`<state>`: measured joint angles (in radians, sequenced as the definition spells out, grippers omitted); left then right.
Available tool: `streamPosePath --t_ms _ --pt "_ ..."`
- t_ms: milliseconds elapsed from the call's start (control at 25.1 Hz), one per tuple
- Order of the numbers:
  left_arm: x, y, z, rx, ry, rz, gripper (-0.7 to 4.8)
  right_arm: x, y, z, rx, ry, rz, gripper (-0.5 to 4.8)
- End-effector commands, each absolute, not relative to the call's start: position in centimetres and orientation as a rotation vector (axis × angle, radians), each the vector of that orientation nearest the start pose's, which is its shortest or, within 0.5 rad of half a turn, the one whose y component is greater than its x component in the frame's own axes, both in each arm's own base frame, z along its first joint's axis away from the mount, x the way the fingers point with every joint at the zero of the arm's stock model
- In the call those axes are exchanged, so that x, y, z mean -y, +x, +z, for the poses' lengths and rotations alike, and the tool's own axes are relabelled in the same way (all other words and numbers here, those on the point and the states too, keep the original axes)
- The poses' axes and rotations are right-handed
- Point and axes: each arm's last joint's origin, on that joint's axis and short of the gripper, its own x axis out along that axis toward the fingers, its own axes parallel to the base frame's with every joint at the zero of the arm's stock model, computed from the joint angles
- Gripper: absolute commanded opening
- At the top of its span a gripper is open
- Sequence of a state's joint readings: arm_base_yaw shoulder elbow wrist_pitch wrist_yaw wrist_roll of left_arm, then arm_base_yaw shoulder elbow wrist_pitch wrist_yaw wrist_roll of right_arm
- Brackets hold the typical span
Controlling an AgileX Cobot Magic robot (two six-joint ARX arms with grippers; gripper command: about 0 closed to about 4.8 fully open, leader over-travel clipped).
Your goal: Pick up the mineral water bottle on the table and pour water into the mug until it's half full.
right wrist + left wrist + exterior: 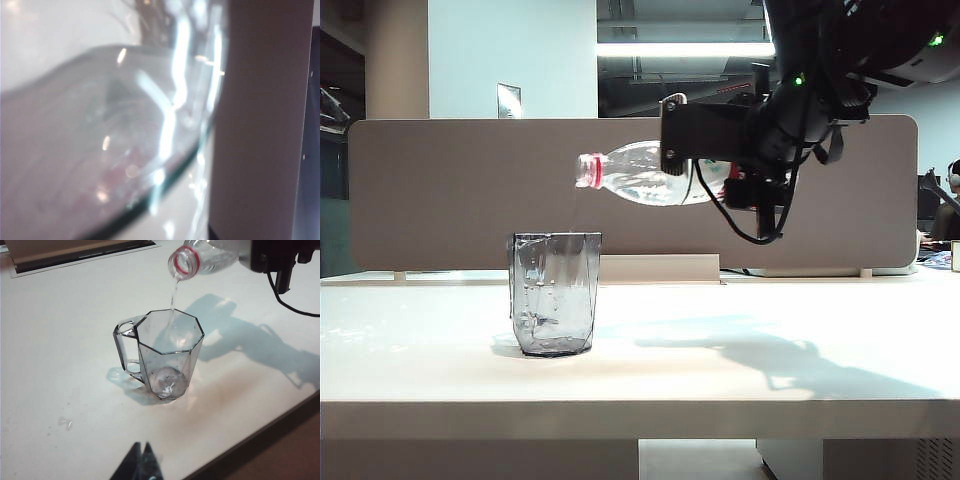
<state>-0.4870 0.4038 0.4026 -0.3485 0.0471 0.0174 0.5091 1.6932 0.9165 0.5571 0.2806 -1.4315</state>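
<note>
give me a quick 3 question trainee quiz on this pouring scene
1. True or false: the mineral water bottle stands upright on the table.
2. The right gripper is: A) open and bare B) shut on the bottle C) resting on the table.
3. Where are the left gripper fingertips relative to the mug?

Key:
1. False; it is tipped about level, a thin stream falling into the mug.
2. B.
3. Apart from it, well above the table, jaws closed, holding nothing.
</note>
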Motion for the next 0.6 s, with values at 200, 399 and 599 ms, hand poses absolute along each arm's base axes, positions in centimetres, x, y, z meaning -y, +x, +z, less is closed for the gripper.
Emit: streamPosePath --t_ms 200,399,599 --pt "5.41 9.96 23.71 -0.322 0.086 -0.531 -0.05 -18.11 31.49 22.83 0.085 -1.517 0.312 2.25" --pt "5.41 9.96 23.71 -0.322 0.086 -0.531 -0.05 -18.17 31.45 22.82 0.077 -1.519 0.302 2.25" --pt "5.41 9.96 23.71 -0.322 0.086 -0.531 -0.05 -18.16 31.44 22.81 0.075 -1.520 0.302 2.25"
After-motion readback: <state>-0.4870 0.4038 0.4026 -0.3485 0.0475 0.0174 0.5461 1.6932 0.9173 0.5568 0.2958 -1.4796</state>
